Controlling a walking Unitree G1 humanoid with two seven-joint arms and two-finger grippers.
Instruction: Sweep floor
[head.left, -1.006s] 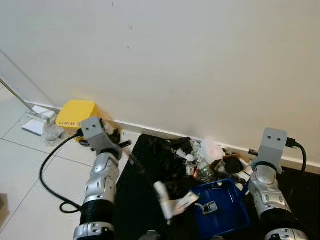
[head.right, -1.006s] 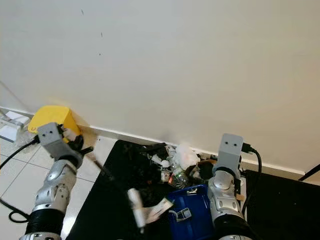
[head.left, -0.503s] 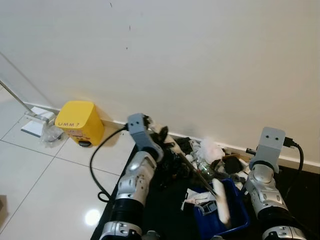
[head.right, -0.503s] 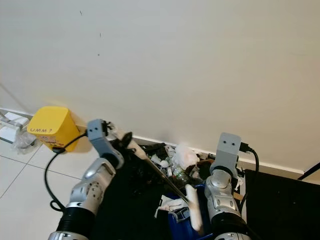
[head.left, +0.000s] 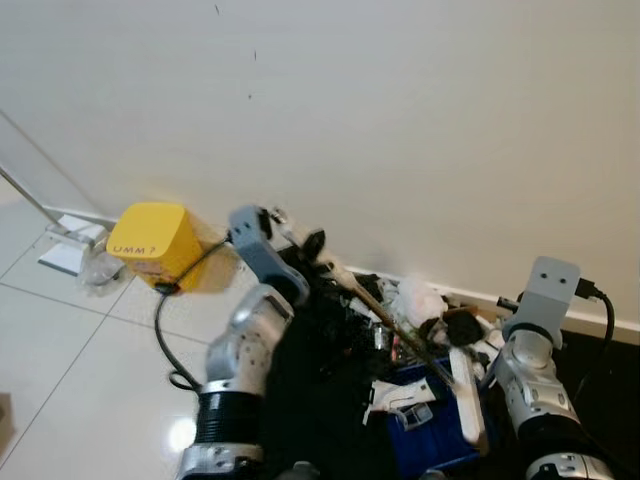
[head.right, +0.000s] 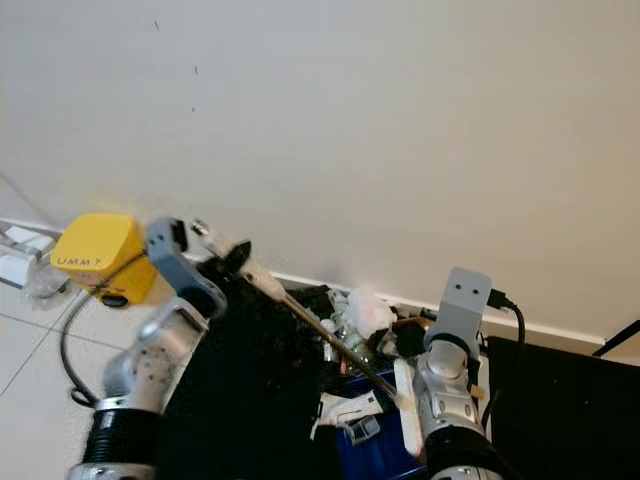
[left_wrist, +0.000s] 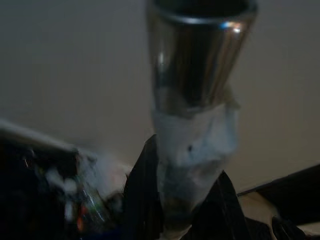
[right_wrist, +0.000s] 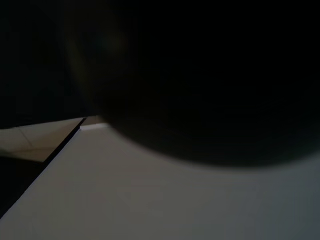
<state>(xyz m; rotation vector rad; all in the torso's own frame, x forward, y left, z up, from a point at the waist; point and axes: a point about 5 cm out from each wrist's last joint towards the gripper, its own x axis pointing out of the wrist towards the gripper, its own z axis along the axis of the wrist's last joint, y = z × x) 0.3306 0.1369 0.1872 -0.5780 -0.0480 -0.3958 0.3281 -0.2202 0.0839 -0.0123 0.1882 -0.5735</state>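
The left gripper (head.left: 305, 250) pinches the broom (head.left: 400, 340) by its handle, slanting its head over the blue dustpan (head.left: 430, 435) to push litter (head.left: 415, 305) in. The right gripper's state cannot be told; presumably it steadies the dustpan.

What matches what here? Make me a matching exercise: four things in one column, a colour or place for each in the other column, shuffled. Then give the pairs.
Things
1. box
2. dustpan
3. broom handle
4. crumpled paper

Colour or place
A. blue, low among the rubbish on the black mat
B. gripped in the left pincer
C. yellow, on the tiles by the wall
D. white, in the rubbish heap near the skirting board

Pairs: 1-C, 2-A, 3-B, 4-D
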